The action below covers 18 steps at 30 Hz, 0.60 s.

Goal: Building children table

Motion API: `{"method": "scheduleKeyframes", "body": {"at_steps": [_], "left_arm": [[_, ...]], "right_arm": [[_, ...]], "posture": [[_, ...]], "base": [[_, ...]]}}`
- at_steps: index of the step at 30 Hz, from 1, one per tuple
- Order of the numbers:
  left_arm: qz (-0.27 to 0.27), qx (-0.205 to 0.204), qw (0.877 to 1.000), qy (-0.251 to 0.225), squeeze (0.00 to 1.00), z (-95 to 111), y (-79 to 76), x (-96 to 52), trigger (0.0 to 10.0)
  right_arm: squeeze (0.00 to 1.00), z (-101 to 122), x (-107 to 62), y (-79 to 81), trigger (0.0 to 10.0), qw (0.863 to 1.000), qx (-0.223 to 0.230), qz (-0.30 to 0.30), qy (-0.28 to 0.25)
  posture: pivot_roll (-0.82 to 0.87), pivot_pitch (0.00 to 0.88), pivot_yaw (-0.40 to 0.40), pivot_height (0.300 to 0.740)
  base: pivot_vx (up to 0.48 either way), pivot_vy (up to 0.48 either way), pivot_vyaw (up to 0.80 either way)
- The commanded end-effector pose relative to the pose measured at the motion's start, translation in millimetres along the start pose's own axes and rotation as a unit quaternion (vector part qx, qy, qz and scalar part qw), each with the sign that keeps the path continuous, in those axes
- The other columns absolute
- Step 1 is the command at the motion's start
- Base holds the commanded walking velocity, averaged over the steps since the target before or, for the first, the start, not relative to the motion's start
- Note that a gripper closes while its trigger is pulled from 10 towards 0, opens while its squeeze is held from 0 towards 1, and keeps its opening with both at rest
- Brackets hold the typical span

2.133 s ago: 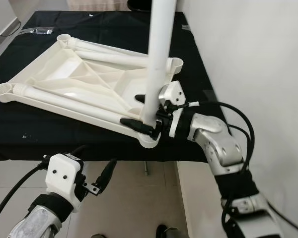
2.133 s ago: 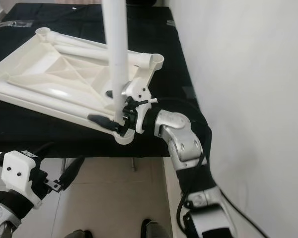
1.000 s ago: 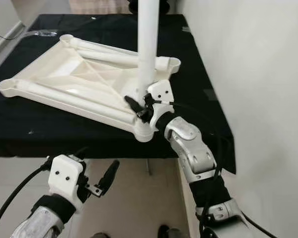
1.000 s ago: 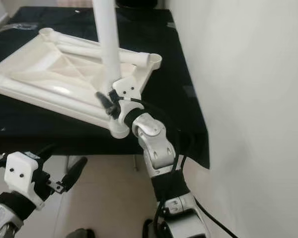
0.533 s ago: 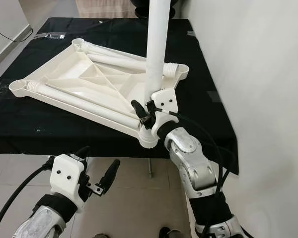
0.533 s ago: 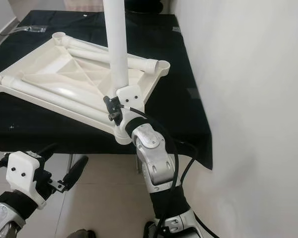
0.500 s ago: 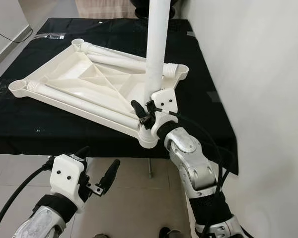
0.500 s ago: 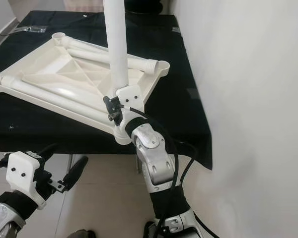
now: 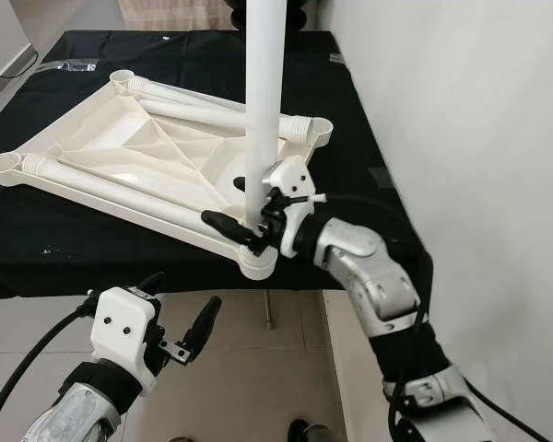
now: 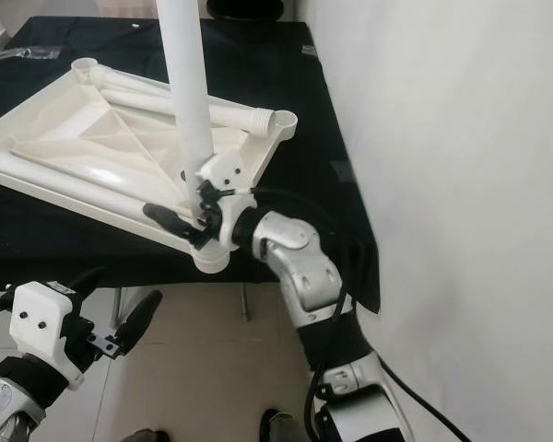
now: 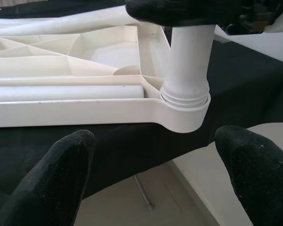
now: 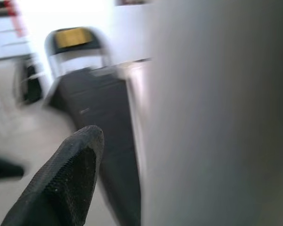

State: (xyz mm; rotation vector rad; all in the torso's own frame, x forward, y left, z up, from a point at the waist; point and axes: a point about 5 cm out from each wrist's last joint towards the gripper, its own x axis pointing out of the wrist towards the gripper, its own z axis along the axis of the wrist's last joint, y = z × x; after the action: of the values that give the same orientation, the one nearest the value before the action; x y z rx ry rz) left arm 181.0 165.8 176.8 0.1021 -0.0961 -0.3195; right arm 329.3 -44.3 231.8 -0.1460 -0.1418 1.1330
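The right gripper point(image 9: 242, 224) stood open around the upright white leg point(image 9: 261, 101) at the tabletop's point(image 9: 138, 152) near right corner socket point(image 9: 256, 263). The left gripper point(image 9: 180, 327) hung spread in front of the black table's point(image 9: 74, 249) front edge.

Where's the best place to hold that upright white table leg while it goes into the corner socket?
Probably low on the white leg, just above the corner socket, coming from the side. It's a smooth upright tube, so fingers span it there, as the right gripper does.
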Motion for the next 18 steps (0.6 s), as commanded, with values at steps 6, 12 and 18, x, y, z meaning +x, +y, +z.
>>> {"method": "scheduleKeyframes", "body": {"at_steps": [6, 12, 18], "left_arm": [[0.008, 0.005, 1.000, 0.007, 0.00, 0, -0.2, -5.9, 10.0], [0.012, 0.005, 1.000, 0.008, 0.00, 0, 1.1, -7.5, 10.0], [0.011, 0.004, 1.000, 0.009, 0.00, 0, 0.3, -7.6, 10.0]], "right_arm": [[0.00, 3, 3.4, -11.2, 0.0, 0.995, -0.007, 0.095, 0.004], [0.00, 5, 1.9, -12.4, 0.0, 0.992, -0.001, 0.127, -0.004], [0.00, -10, -4.6, -16.8, 0.0, 0.996, 0.006, 0.083, 0.018]], "posture": [[0.10, 0.212, -0.067, 0.740], [0.10, 0.219, -0.067, 0.740], [0.09, 0.218, -0.066, 0.740]], "base": [[0.000, 0.000, 0.00], [0.000, 0.000, 0.00], [0.000, 0.000, 0.00]]}}
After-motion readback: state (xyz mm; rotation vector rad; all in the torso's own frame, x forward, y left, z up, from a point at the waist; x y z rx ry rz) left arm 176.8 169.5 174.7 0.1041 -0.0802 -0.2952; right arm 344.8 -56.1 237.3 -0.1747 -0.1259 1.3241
